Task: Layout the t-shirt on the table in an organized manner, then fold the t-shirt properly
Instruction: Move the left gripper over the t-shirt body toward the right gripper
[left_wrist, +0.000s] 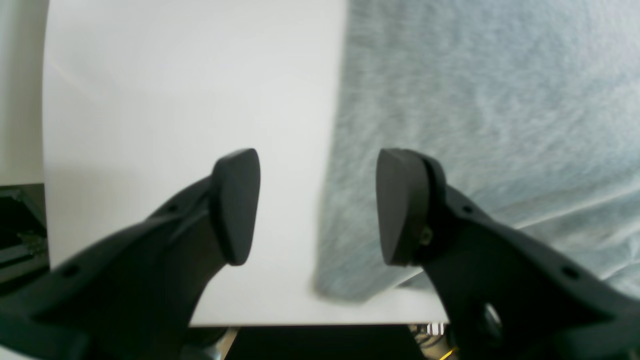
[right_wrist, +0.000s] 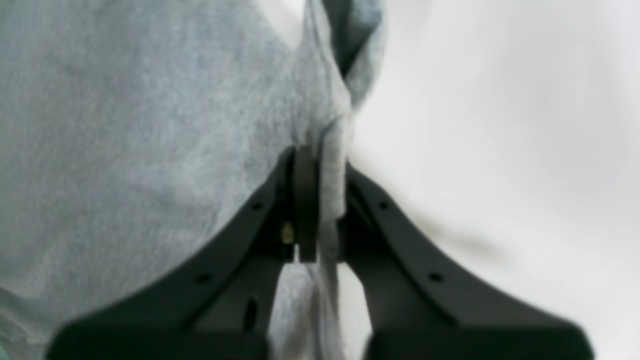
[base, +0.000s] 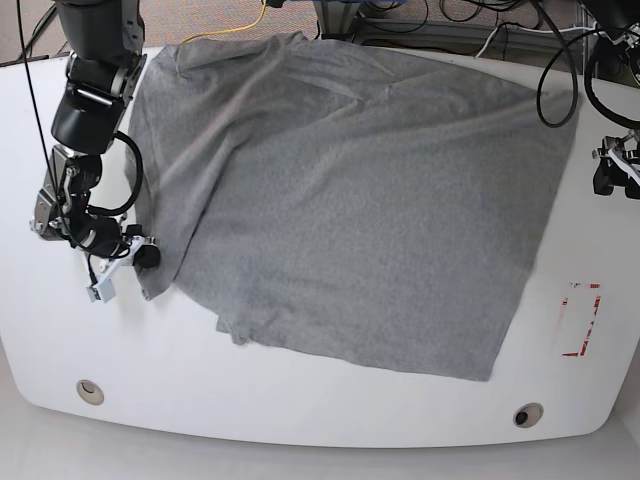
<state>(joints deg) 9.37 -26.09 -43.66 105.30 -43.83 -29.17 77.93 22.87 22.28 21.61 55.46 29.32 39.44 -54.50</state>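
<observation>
1. Glossy white, with curved edges, the table (base: 300, 400) fills the base view; floor and loose cables show beyond its far edge
2. Two small round metal grommets (base: 90, 389) sit near the front edge, one toward each corner
3. A red tape rectangle (base: 580, 320) marks the tabletop just past one side edge of the cloth; no writing can be read anywhere
4. The t-shirt (base: 350, 200) is soft, thin, heather-grey jersey, spread over most of the table in a rough slanted square, with long shallow creases and one sleeve lying along the side by the right arm
5. Its far hem reaches the table's back edge; the near corner stops short of the front edge
6. The right gripper (right_wrist: 320, 200) is black matte plastic with its jaws closed on a bunched fold at the t-shirt's edge, the fabric squeezed between the pads and hanging below them
7. The left gripper (left_wrist: 318, 205) has its two dark, rounded pads spread wide with nothing between them, above the bare table and the t-shirt's straight edge
8. In the base view this arm sits at the table's side edge, apart from the cloth
</observation>
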